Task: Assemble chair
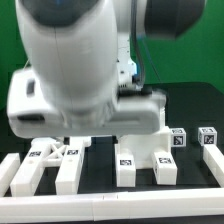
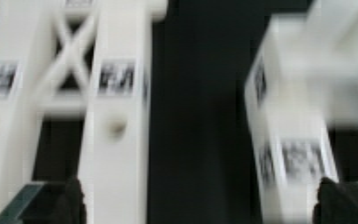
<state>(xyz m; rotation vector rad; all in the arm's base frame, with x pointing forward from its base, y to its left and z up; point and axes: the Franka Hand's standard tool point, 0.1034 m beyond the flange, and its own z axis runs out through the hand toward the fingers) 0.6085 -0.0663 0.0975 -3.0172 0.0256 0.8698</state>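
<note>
The chair parts lie loose on the black table. In the exterior view a white cross-braced frame piece (image 1: 47,157) lies at the left, two short white bars (image 1: 125,166) (image 1: 166,166) lie in the middle, and two small tagged cubes (image 1: 178,138) (image 1: 207,136) stand at the right. The arm's white hand (image 1: 85,105) hangs low over the frame piece and hides the fingers. In the blurred wrist view the frame piece (image 2: 105,90) and a white slab (image 2: 300,110) lie below. My gripper (image 2: 194,205) is open with its dark fingertips (image 2: 43,203) wide apart and nothing held.
A white border rail (image 1: 110,207) runs along the table's front edge. A green wall stands behind the table. The arm's body blocks much of the exterior view's middle and left.
</note>
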